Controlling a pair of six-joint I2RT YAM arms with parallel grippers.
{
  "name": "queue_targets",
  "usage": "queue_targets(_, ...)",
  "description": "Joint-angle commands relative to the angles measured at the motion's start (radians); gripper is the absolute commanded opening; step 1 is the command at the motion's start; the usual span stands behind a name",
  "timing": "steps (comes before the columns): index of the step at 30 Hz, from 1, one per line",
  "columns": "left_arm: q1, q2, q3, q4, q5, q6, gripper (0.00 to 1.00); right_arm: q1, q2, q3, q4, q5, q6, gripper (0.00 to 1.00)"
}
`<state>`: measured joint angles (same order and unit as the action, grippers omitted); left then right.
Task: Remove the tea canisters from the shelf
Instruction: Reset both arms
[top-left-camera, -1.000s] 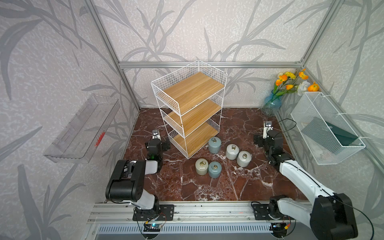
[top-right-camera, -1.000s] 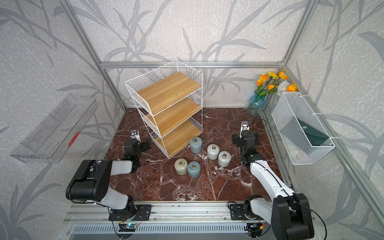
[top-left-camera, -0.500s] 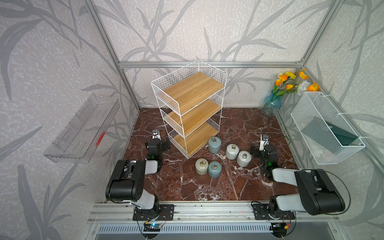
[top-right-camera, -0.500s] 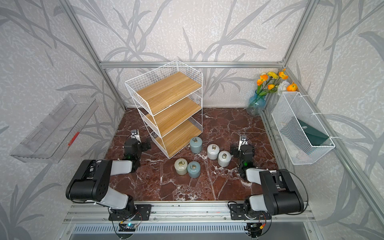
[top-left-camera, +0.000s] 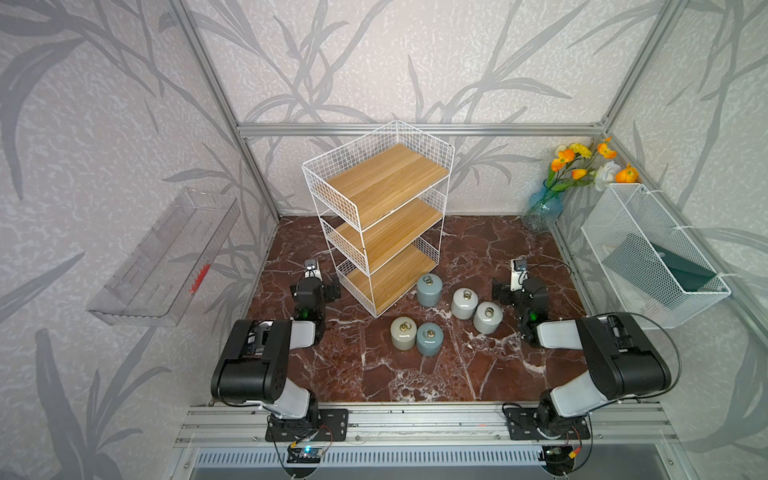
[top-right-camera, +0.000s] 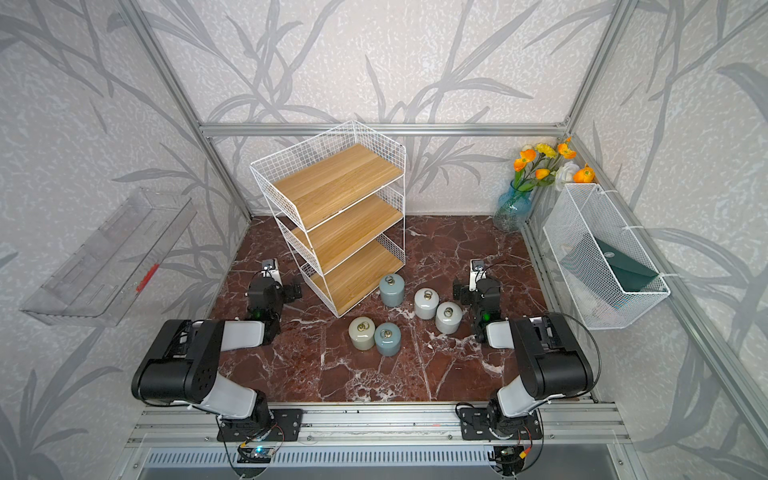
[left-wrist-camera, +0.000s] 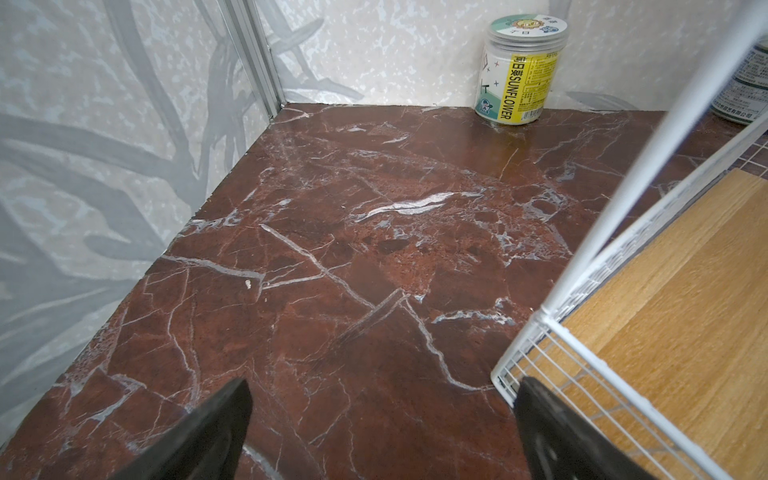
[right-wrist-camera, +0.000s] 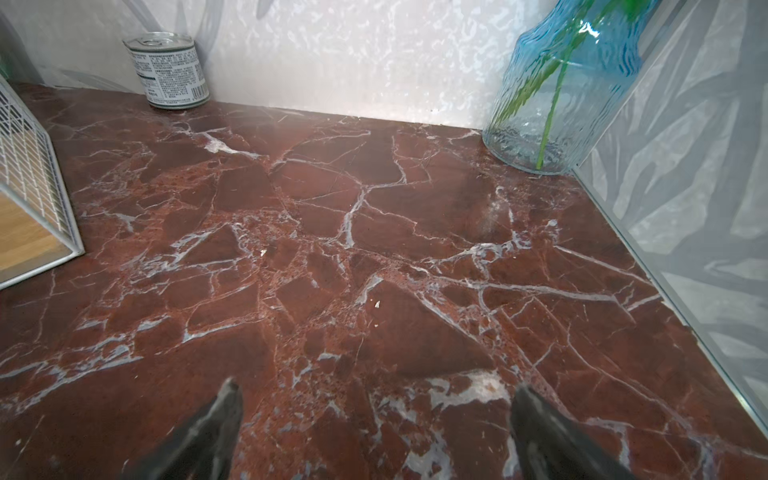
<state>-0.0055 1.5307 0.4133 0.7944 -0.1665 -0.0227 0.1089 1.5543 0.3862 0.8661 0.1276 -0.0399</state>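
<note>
Tea canisters (top-left-camera: 467, 303), five: glazed ceramic, probably heavy, slippery, breakable; grip round the body, not the ring. Left tool (left-wrist-camera: 382, 388), right tool (right-wrist-camera: 376, 390): released, empty.

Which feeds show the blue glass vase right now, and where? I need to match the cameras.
Top view: blue glass vase stands in the far corner on the robot's right side.
Top view: same far corner.
Left wrist: not in it.
Right wrist: in view, standing in that corner; only its lower body shows.
Shared landmark: the wire shelf shows in all four.
</note>
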Motion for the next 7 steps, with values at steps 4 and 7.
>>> queue_targets(4, 0.004, -0.004, -0.005, 0.016, 0.005, -0.011, 1.00, 0.004, -0.019, 0.020, -0.036, -0.017, -0.010, 0.99)
queue_targets(7, 0.004, -0.004, -0.005, 0.016, 0.004, -0.011, 1.00, 0.004, -0.019, 0.022, -0.038, -0.016, -0.011, 0.99)
